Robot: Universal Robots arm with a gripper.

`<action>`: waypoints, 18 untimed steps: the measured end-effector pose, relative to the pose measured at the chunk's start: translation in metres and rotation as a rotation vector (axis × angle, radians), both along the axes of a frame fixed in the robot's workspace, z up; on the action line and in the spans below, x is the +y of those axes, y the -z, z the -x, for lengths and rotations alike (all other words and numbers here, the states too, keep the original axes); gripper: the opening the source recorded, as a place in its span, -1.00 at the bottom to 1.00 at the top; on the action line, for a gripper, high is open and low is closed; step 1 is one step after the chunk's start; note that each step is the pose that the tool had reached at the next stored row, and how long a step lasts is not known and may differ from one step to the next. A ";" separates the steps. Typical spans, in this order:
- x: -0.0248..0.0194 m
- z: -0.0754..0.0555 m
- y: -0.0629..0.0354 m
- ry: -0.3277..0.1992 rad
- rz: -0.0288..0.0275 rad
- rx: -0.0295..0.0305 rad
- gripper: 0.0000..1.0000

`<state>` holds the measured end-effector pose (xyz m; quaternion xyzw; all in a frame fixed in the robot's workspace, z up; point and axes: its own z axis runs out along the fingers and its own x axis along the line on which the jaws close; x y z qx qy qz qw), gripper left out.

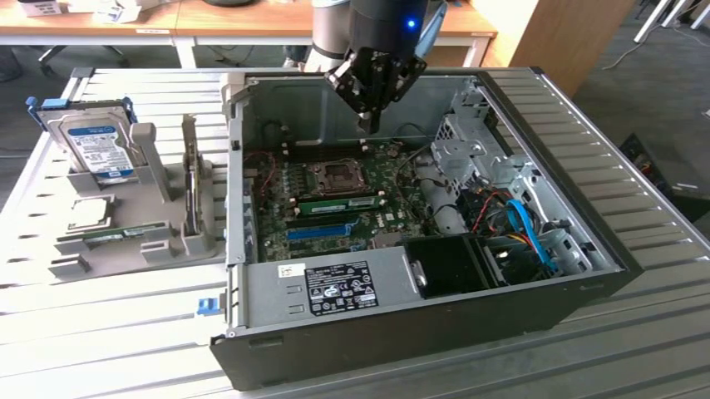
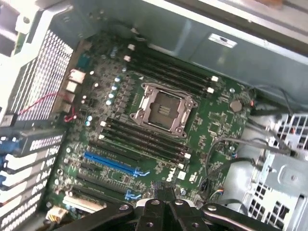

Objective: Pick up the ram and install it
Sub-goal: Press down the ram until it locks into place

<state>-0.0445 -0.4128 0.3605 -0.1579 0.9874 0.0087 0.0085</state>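
Your ram (image 1: 111, 236) is the green stick lying low in the grey holder (image 1: 166, 243) on the counter (image 1: 649, 332), off the exterior view's left of the open case (image 1: 533, 108), so by my reading the pick isn't made yet. Your gripper (image 1: 372, 125) hangs over the back of the motherboard with its jaws pressed together and nothing between them, well apart from the ram. From the wrist, the gripper (image 2: 161, 207) looks down on dark memory slots (image 2: 144, 139) beside the bare processor socket (image 2: 163, 108), and one looks filled to me. For writing, there's a Dell logo (image 2: 171, 175) on the board. The hard drive (image 1: 98, 145) wears a blue label and the power supply sticker (image 1: 338, 287) carries print, neither readable.
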 end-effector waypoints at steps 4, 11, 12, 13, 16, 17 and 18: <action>0.0000 0.000 0.0005 0.071 0.0000 0.0000 -0.79; 0.0000 0.000 0.0014 0.193 -0.0001 0.0000 -0.79; 0.0000 0.000 0.0016 0.211 0.0000 0.0000 -0.79; 0.0000 0.000 0.0017 0.230 -0.0001 0.0000 -0.79; 0.0000 0.000 0.0021 0.282 0.0000 0.0000 -0.79; 0.0000 0.000 0.0022 0.299 0.0000 0.0000 -0.79; 0.0000 0.000 0.0024 0.317 0.0000 0.0000 -0.79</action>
